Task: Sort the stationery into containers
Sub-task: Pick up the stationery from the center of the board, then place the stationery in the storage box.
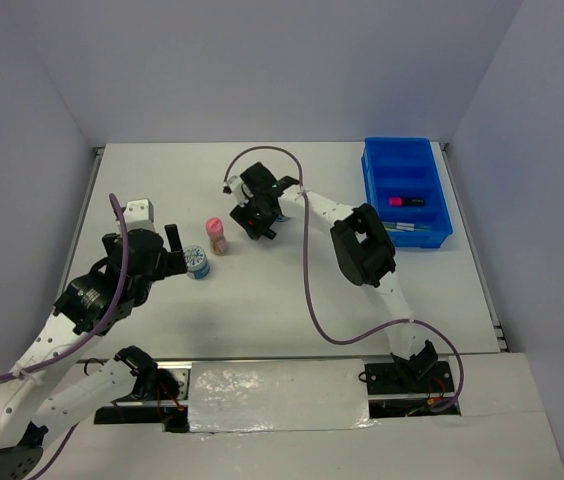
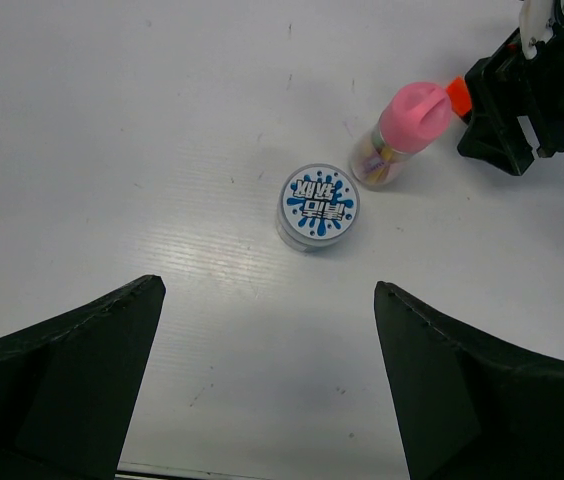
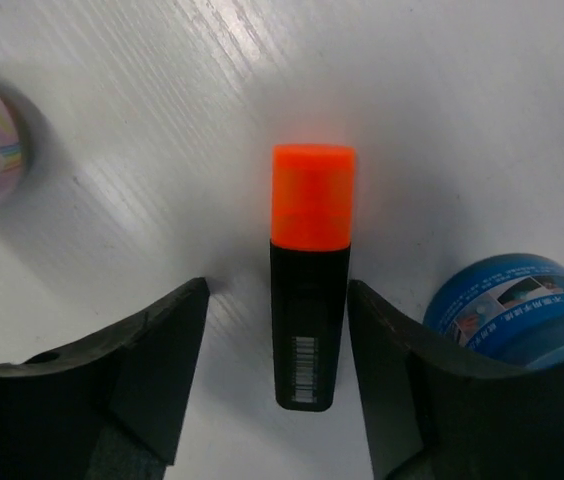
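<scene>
Orange-capped black plastic highlighter (image 3: 310,290) is lying on the white table (image 3: 462,100) mid-frame, between the right gripper (image 3: 277,330)'s open jaws, whose closing is probably risking a knock on the round blue tub (image 3: 517,310) at lower right; the left gripper (image 2: 269,290) is hanging open.

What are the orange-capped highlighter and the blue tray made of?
The highlighter looks like hard plastic: matte black barrel, printed barcode, slightly translucent orange cap. The blue tray is probably moulded plastic: uniform bright colour, ridged dividers.

Overhead from near edge, wrist views close, facing down, sharing pink bottle (image 2: 414,112)
</scene>
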Robot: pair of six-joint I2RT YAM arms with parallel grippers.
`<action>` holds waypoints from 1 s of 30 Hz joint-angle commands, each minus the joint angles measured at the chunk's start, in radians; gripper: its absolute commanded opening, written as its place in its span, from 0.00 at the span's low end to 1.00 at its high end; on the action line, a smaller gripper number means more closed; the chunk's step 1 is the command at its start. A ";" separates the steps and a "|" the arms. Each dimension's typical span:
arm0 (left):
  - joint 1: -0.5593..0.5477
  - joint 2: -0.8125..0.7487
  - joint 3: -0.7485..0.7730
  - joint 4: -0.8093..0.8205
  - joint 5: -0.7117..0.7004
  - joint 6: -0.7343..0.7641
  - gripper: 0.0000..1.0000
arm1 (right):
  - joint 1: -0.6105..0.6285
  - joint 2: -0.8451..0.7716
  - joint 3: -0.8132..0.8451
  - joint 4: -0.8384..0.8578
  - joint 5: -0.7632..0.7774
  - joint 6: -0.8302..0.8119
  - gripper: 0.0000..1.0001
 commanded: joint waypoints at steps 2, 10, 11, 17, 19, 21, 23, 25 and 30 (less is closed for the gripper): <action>0.006 -0.007 0.015 0.038 0.010 0.024 0.99 | 0.020 0.015 0.035 -0.038 -0.025 -0.007 0.59; 0.004 -0.010 0.013 0.038 0.013 0.027 0.99 | 0.040 -0.151 -0.108 0.087 -0.184 0.045 0.00; 0.006 -0.009 0.013 0.038 0.013 0.027 0.99 | 0.037 -0.181 -0.125 0.109 -0.200 0.058 0.00; 0.006 -0.013 0.012 0.040 0.017 0.032 0.99 | 0.004 -0.492 -0.270 0.289 -0.304 0.207 0.00; 0.006 -0.013 0.012 0.038 0.017 0.031 1.00 | -0.062 -0.573 -0.342 0.343 -0.314 0.267 0.00; 0.006 -0.019 0.012 0.038 0.017 0.031 0.99 | -0.131 -0.693 -0.399 0.435 -0.277 0.422 0.00; 0.004 -0.028 0.010 0.040 0.016 0.031 0.99 | -0.260 -0.762 -0.494 0.495 -0.173 0.620 0.00; 0.004 -0.035 0.010 0.043 0.019 0.032 0.99 | -0.357 -0.848 -0.600 0.479 0.096 0.780 0.00; 0.006 -0.038 0.010 0.040 0.017 0.032 0.99 | -0.682 -0.931 -0.832 0.491 0.274 1.247 0.00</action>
